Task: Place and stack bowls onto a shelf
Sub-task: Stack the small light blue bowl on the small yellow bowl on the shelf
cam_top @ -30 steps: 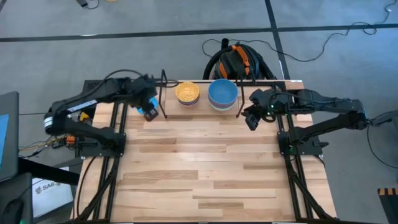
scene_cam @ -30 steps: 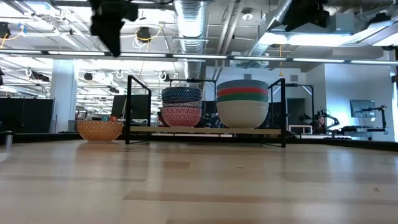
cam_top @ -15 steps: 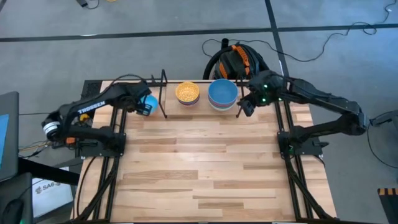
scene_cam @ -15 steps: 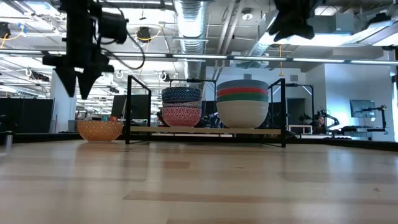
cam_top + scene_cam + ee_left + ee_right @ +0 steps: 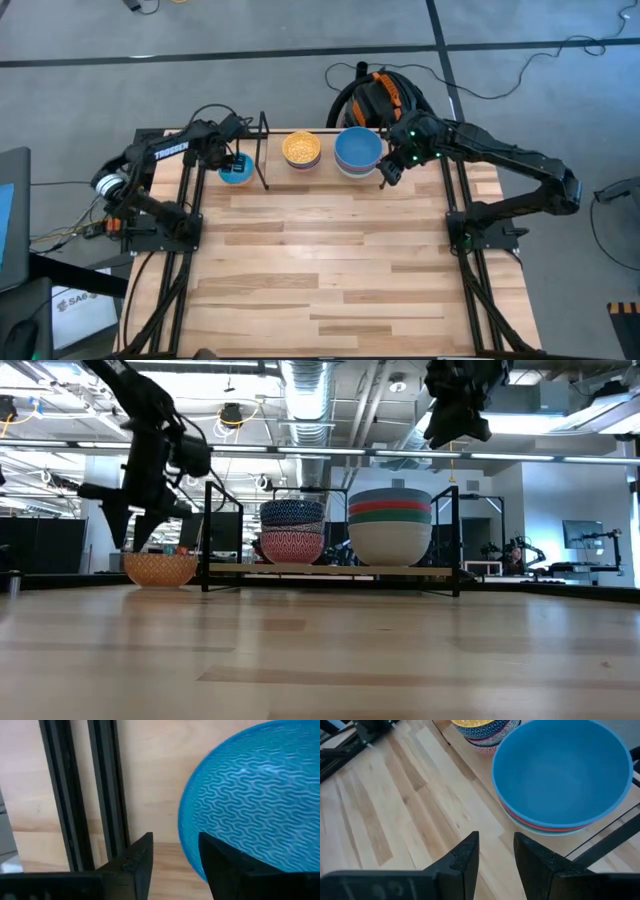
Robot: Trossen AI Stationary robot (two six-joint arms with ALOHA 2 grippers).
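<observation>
Left gripper [image 5: 232, 163]: fingers parted, straddling the rim of the light blue bowl [image 5: 236, 170], not clenched.
Light blue bowl: sat on the table just outside the shelf's [image 5: 330, 571] left end.
Right gripper [image 5: 385, 175]: released, hovering beside the large blue bowl [image 5: 357, 149].
Shelf: held two stacks of bowls.

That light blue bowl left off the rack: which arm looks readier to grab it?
The left. Its pincer hangs open right at the light blue bowl's rim, while the right pincer hovers by the stacked bowls on the rack.
</observation>
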